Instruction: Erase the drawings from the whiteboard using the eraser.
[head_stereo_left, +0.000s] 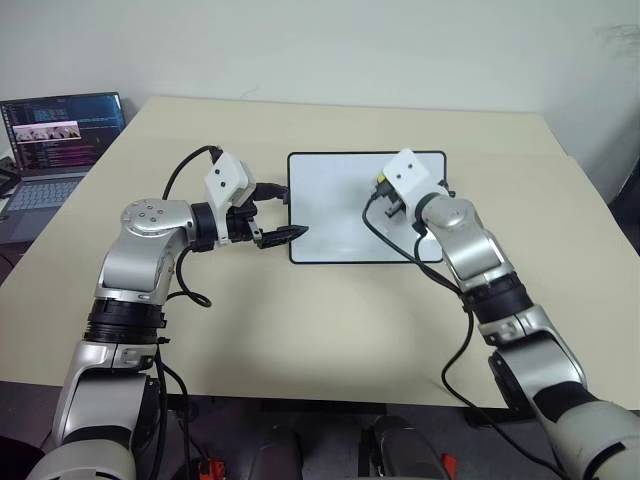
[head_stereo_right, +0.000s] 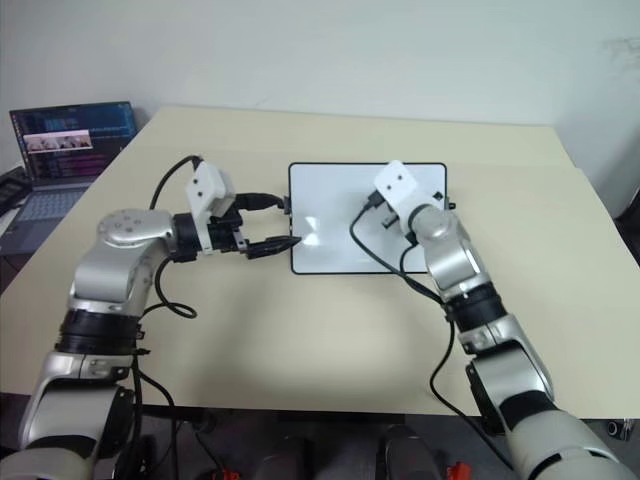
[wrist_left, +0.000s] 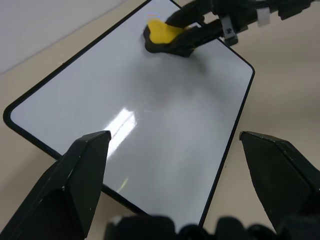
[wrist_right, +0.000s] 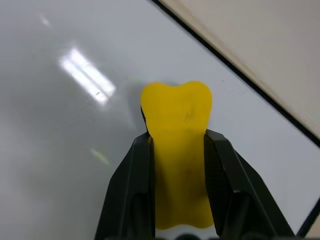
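one whiteboard (head_stereo_left: 330, 215) is lying flat near the middle of one beige table (head_stereo_left: 300, 330), its long sides running across the robot's front, with bare tabletop showing all around its thin black frame. its white surface is looking clean, carrying only reflections of the ceiling lights; i am making out no blue drawings on it. one yellow eraser (wrist_right: 179, 145) is sitting pinched between the two black fingers of the right gripper (wrist_left: 192, 35), whose jaws are closing tightly on its sides, and its dark underside is resting on the board toward the far edge, a little right of the middle. the left gripper (head_stereo_left: 277, 213) is hovering at the board's left edge with its two fingers spread wide and holding nothing; from its wrist camera, one fingertip (wrist_left: 85, 160) is showing over the board and the other off its near edge, over the table. the whole left stretch of the board between the two grippers is lying open. one laptop (head_stereo_left: 55, 150), screen lit, is sitting well apart, off the table's far left corner. the table's far edge is meeting a plain pale wall (head_stereo_left: 350, 50), and its near edge is running just in front of the robot's arms.
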